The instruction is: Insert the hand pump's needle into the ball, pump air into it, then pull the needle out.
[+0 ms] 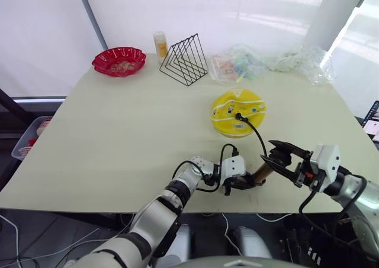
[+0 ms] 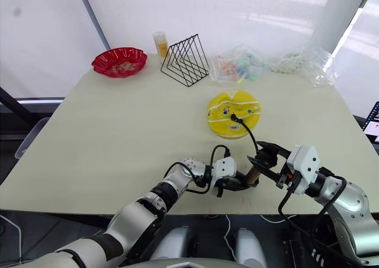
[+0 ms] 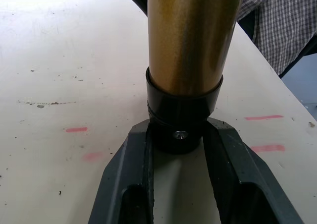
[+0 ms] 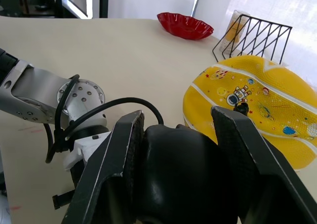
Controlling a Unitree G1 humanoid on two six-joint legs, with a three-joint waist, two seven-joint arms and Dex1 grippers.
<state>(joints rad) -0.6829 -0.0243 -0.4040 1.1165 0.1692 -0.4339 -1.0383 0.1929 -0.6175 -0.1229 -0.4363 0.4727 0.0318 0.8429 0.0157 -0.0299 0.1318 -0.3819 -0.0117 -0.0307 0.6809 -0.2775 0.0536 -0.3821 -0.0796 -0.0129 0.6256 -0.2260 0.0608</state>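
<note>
A pale beige table stands before bright white curtained windows.

Near its front edge lies the hand pump, its gold-brass barrel slanting between the two grippers. The left gripper is clamped on the barrel's black end cap, one finger on each side, as the left wrist view shows. The right gripper is closed around the black T-handle at the barrel's other end; the right wrist view shows the handle wedged between its two fingers.

From the pump a thin black hose arcs away beyond both grippers to the ball, which lies squashed flat, yellow with white seams and small coloured prints. The needle fitting sits on the ball's top; the pin itself is too small to make out.

Farther beyond the ball stands a black wire rack, with a small yellowish bottle beside it and a red scalloped bowl off to the left gripper's side. Crumpled clear plastic bags lie along the far edge on the right gripper's side.
</note>
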